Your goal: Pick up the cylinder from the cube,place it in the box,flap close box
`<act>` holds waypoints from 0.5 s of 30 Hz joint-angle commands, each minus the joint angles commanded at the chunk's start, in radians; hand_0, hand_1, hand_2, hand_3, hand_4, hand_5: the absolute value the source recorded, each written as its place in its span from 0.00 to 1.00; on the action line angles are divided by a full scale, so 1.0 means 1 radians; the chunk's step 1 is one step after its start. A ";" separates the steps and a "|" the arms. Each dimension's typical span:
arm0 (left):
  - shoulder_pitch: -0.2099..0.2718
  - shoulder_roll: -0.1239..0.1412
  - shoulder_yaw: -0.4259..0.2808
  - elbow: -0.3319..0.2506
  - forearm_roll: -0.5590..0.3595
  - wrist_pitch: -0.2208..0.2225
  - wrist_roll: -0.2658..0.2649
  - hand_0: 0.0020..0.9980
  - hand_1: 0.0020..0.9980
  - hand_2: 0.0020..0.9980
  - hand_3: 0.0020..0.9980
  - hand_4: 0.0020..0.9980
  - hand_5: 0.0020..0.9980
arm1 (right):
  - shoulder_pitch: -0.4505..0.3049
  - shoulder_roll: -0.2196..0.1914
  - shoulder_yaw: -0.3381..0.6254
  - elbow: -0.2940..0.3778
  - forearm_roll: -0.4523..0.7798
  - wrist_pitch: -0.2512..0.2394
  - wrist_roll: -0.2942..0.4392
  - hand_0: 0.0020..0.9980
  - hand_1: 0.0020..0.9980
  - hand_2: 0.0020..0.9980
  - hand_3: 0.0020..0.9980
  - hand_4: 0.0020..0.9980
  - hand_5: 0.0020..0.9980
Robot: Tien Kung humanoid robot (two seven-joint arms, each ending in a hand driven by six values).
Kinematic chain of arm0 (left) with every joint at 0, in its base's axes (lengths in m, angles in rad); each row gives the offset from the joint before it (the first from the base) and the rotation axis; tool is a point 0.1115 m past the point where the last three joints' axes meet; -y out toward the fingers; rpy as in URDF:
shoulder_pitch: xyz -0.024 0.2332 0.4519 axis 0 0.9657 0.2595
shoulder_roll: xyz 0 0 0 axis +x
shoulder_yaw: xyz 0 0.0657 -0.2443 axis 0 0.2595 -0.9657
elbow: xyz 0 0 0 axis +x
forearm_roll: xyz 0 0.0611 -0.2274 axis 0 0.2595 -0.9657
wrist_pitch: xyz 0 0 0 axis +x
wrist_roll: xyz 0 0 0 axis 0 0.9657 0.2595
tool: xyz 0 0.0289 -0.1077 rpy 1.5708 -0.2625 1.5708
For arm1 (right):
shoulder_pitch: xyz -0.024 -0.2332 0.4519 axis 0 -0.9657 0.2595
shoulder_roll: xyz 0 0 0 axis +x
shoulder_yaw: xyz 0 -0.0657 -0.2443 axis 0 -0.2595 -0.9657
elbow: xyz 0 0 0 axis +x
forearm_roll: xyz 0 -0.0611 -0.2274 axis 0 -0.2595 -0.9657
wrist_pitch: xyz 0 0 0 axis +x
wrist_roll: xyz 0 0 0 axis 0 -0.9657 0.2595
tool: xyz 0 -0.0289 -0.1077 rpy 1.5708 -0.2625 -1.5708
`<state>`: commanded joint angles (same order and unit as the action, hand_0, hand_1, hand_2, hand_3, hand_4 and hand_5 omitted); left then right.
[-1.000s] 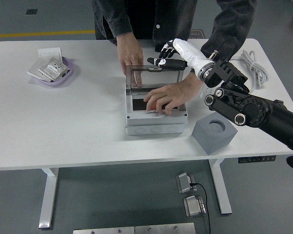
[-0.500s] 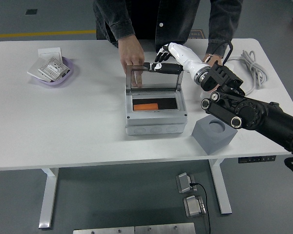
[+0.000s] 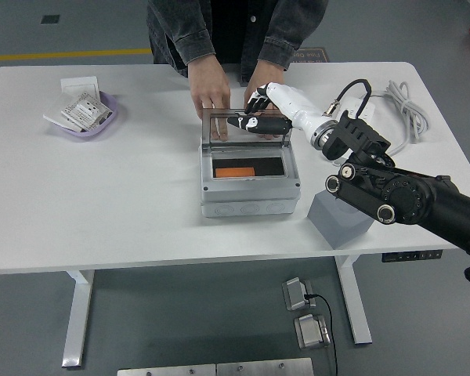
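1. White-shelled, with black fingers, the right robot hand (image 3: 258, 117) reached in from the right and lay against the top edge of the raised lid (image 3: 244, 128); its fingers were loosely extended and held nothing.
2. Its black arm (image 3: 399, 192) crossed the right side of the tabletop (image 3: 102, 196) and covered the upper part of the grey cube (image 3: 337, 221).
3. The lid, a clear panel in a grey frame, stood tilted up from the far side of the grey box (image 3: 249, 180), which remained open.
4. An orange cylinder (image 3: 235, 171) lay on its side inside the box, in the dark recess toward the left.
5. A person (image 3: 235, 31) in a dark jacket stood at the far edge of the tabletop. One hand (image 3: 210, 90) rested its fingers against the back of the lid near its left corner; the other hand (image 3: 260, 78) sat just behind the robot hand.
6. The cube stood on the tabletop just to the right of the box, near the front edge.
7. A coiled grey cable (image 3: 403, 110) lay at the far right of the tabletop.
8. At the far left, a lilac tray (image 3: 102, 121) held flat grey and white parts, with a white plate (image 3: 79, 83) just behind it.
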<state>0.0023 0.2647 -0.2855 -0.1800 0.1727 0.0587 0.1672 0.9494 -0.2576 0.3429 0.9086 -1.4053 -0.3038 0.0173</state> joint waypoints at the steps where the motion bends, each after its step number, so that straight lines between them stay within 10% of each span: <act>1: 0.000 0.000 0.000 0.000 0.000 0.000 0.000 0.61 0.65 0.60 0.61 0.65 0.18 | -0.004 -0.005 0.002 0.011 -0.008 -0.001 -0.003 0.74 0.63 0.60 0.55 0.96 0.83; 15: 0.003 0.000 0.008 0.000 -0.006 0.001 -0.002 0.61 0.65 0.60 0.61 0.65 0.19 | -0.022 -0.047 0.012 0.128 -0.090 -0.003 -0.031 0.73 0.63 0.60 0.55 0.95 0.83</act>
<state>0.0048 0.2647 -0.2780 -0.1800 0.1664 0.0596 0.1655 0.9272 -0.3048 0.3553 1.0369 -1.4958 -0.3063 -0.0141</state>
